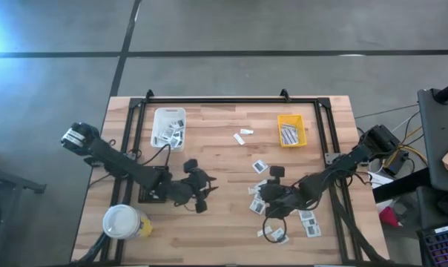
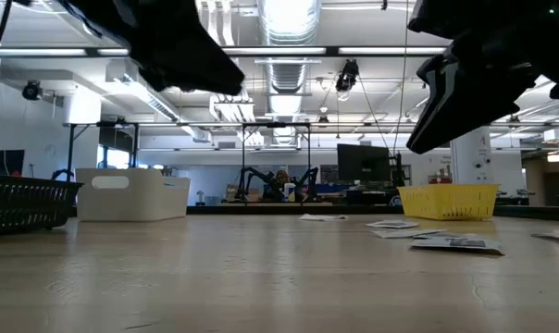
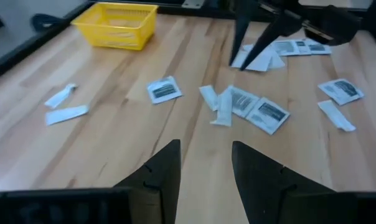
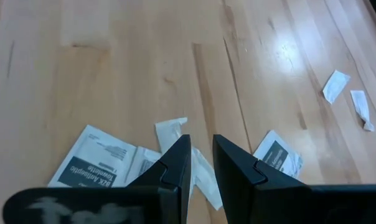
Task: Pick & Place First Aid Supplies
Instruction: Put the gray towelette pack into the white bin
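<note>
The first aid supplies lie loose on the wooden table: white packets with grey print (image 1: 260,167) (image 3: 268,114) and small white strips (image 3: 66,114). My right gripper (image 1: 265,202) (image 4: 202,146) points slantwise down over a cluster of them. It is open by a narrow gap, and a white strip (image 4: 173,132) runs under both fingers. I cannot tell whether the tips touch it. My left gripper (image 1: 206,194) (image 3: 205,163) hangs open above bare wood left of the cluster, facing it, with nothing between its fingers.
At the far side stand a white tray (image 1: 168,127) and a yellow tray (image 1: 291,131), each holding supplies. A black tray (image 1: 145,196) sits under my left arm. A white-lidded yellow cup (image 1: 122,222) stands near the front left corner. More packets (image 1: 310,222) lie front right.
</note>
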Tool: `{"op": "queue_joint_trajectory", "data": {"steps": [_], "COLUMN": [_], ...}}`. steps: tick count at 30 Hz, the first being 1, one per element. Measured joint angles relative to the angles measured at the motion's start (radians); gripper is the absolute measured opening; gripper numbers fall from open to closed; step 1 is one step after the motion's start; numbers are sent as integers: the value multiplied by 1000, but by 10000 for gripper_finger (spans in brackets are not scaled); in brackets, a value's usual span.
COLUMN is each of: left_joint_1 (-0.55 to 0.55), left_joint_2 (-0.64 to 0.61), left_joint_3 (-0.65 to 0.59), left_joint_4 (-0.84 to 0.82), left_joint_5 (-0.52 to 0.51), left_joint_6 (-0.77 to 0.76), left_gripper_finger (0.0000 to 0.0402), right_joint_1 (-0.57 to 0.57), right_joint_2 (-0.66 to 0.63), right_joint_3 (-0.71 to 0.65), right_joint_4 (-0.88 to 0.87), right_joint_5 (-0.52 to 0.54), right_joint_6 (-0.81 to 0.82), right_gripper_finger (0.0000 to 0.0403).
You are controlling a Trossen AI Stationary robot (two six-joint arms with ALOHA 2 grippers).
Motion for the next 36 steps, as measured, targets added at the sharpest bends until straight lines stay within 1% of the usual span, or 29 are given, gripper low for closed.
{"op": "queue_joint_trajectory", "data": {"steps": [6, 10, 15, 21, 24, 29, 32, 36], "left_joint_1": [68, 115, 184, 260, 279, 300, 307, 307], "left_joint_2": [82, 125, 164, 231, 276, 379, 449, 497], "left_joint_3": [-4, -4, -4, 34, 79, 200, 277, 358], "left_joint_4": [164, 243, 302, 364, 366, 372, 344, 211], "left_joint_5": [94, 106, 140, 295, 335, 370, 376, 376], "left_joint_6": [109, 180, 214, 224, 261, 336, 392, 412], "left_gripper_finger": [140, 140, 140, 140, 140, 140, 140, 140], "right_joint_1": [-35, -56, -73, -123, -152, -212, -261, -284], "right_joint_2": [0, 0, -1, -1, -1, -1, 17, 29], "right_joint_3": [0, 0, 0, 0, 0, 0, -1, -2], "right_joint_4": [0, 0, -41, -105, -134, -134, -131, -135], "right_joint_5": [0, -1, -2, -3, -4, -29, -90, -182], "right_joint_6": [37, 51, 56, 161, 202, 243, 262, 292], "right_gripper_finger": [63, 63, 63, 63, 63, 63, 63, 63]}}
